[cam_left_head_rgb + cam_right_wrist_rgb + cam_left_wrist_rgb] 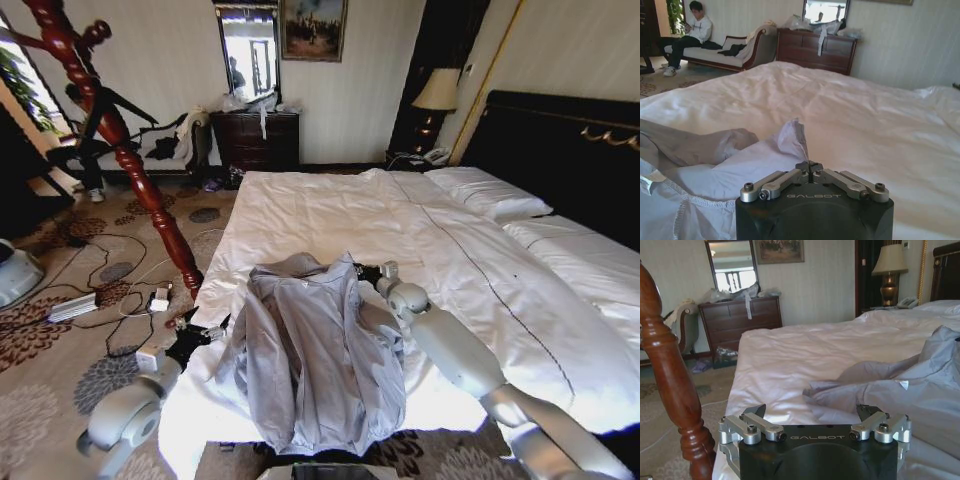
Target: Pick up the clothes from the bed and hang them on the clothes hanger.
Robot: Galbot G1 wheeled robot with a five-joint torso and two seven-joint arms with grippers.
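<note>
The clothes, a light grey shirt [310,350], lie crumpled on the near end of the bed [450,230], with a white label [904,385] showing. My right gripper [366,270] is at the shirt's far edge. In the right wrist view it [809,165] is shut on a raised peak of the grey cloth [790,142]. My left gripper [205,333] hovers at the bed's left edge beside the shirt. It [812,415] is open and holds nothing, with the shirt [890,385] just ahead. A black clothes hanger [128,105] hangs on the wooden stand.
A red-brown wooden coat stand [140,170] rises close to the bed's left edge, and its post [670,385] is right by my left gripper. Cables and a power strip [75,305] lie on the carpet. A dark dresser [258,140] and a black headboard [560,140] stand behind.
</note>
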